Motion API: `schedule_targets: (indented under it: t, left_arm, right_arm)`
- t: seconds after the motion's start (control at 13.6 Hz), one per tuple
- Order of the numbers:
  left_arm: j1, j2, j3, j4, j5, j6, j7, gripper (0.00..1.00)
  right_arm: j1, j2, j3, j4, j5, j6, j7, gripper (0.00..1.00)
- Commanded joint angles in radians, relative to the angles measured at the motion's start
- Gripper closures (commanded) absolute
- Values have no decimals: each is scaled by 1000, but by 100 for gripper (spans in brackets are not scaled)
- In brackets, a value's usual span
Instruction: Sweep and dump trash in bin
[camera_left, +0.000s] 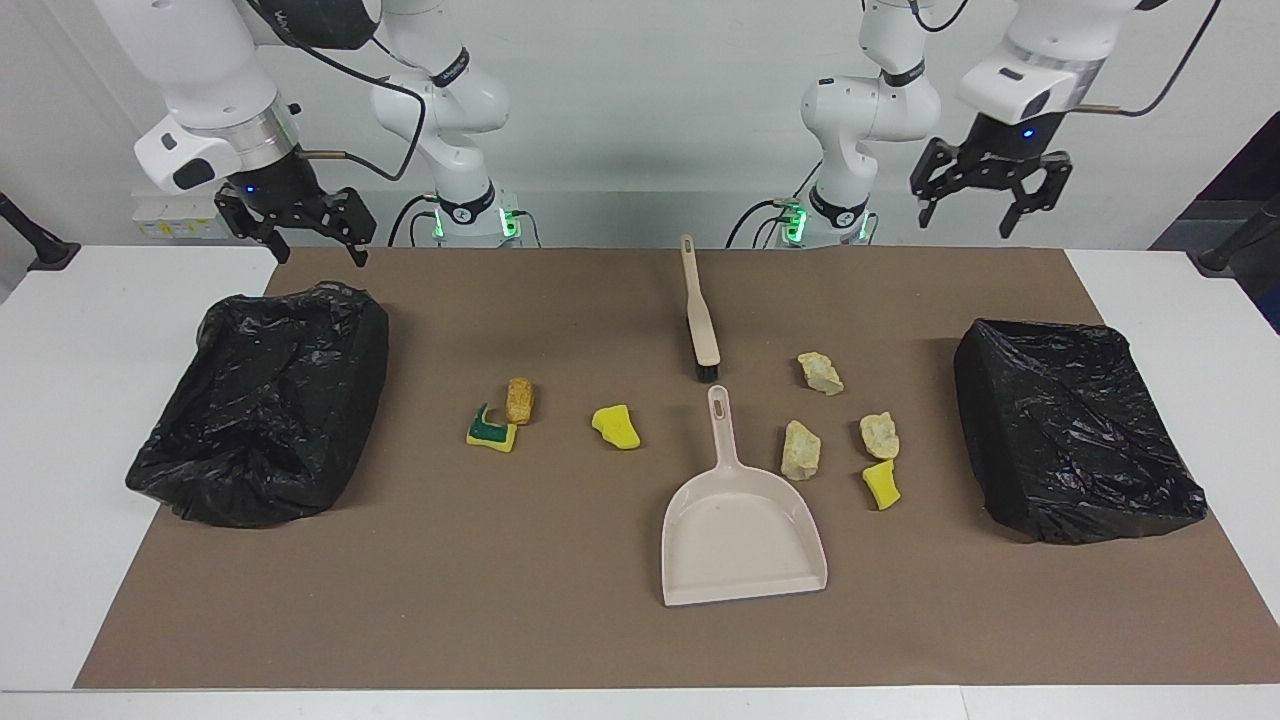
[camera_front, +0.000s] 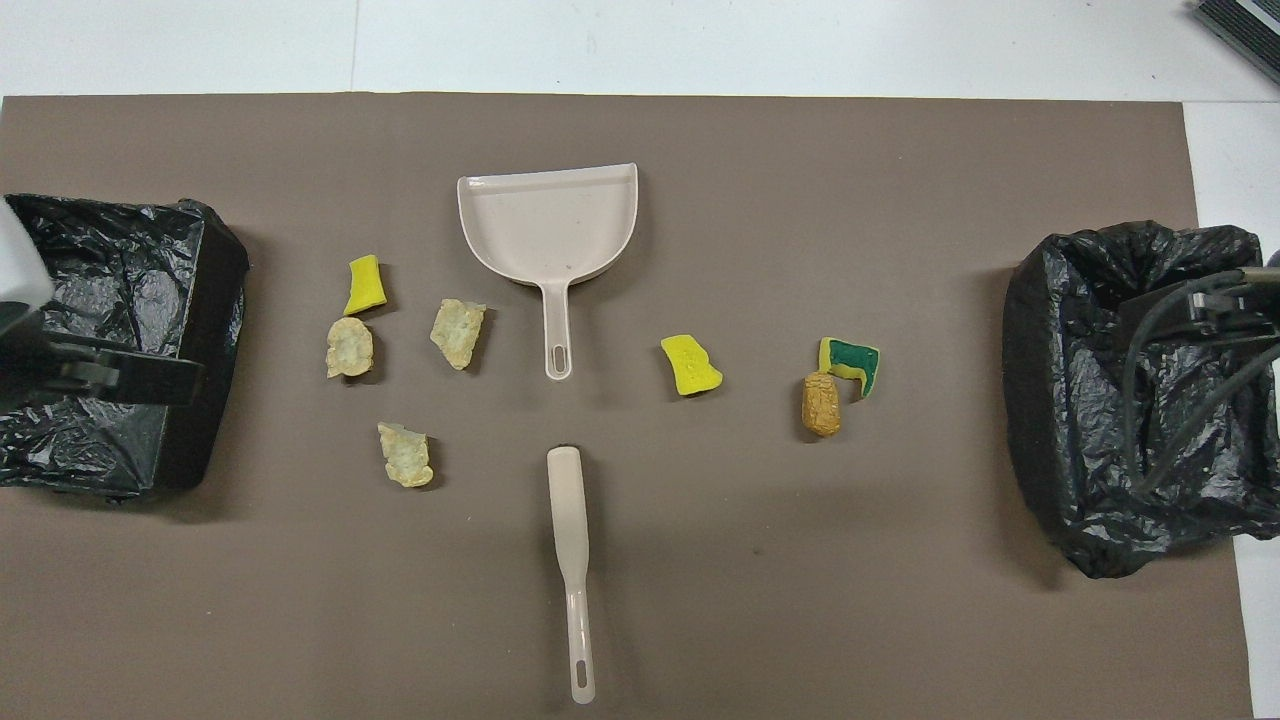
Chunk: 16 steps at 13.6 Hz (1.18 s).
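Lying across the surface (camera_left: 560, 620), a brown mat, with a black-lined bin at each end: one (camera_left: 265, 405) toward the right arm's end, one (camera_left: 1075, 430) toward the left arm's. Hanging raised over the two ends of the mat, each near its own bin and well apart from every tool: right end effector (camera_left: 318, 255) and left end effector (camera_left: 968, 218), both spread open and gripping nothing. Sitting mid-mat, the dustpan (camera_left: 740, 530), long axis running toward and away from the robots, handle pointing at them, mouth facing away. Lying in line with it and nearer the robots, the brush (camera_left: 699, 310), bristles just short of the pan handle, grip end pointing at the robots, about midway between both arms. Resting scattered, the trash: four scraps (camera_left: 800, 449) beside the pan toward the left arm's end, three (camera_left: 616, 426) toward the right arm's, two of those touching.
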Motion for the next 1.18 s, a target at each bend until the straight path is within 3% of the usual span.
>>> schedule_targets:
  t: [0.0,0.22,0.51,0.66,0.81,1.1]
  left_arm:
    - [51,74,-2,150,-3,-105,26,0]
    - [67,122,0,230,-5,-157,31,0]
    - [62,94,-9,218,-9,-153,26,0]
    - [48,48,-17,140,-12,-135,14,0]
    - [9,15,-29,54,-15,-109,-25,0]
    - [-157,-99,-35,-223,-22,31,-226,0]
  right_arm:
    - [-5,7,0,18,24,-15,-29,0]
    - [-5,2,2,13,27,-15,-29,0]
    - [-3,-8,6,-4,26,-15,-26,0]
    - [-2,-13,9,-19,26,-4,-27,0]
    - [18,-60,13,-117,27,100,-30,0]
    - [21,-52,25,-202,66,221,-35,0]
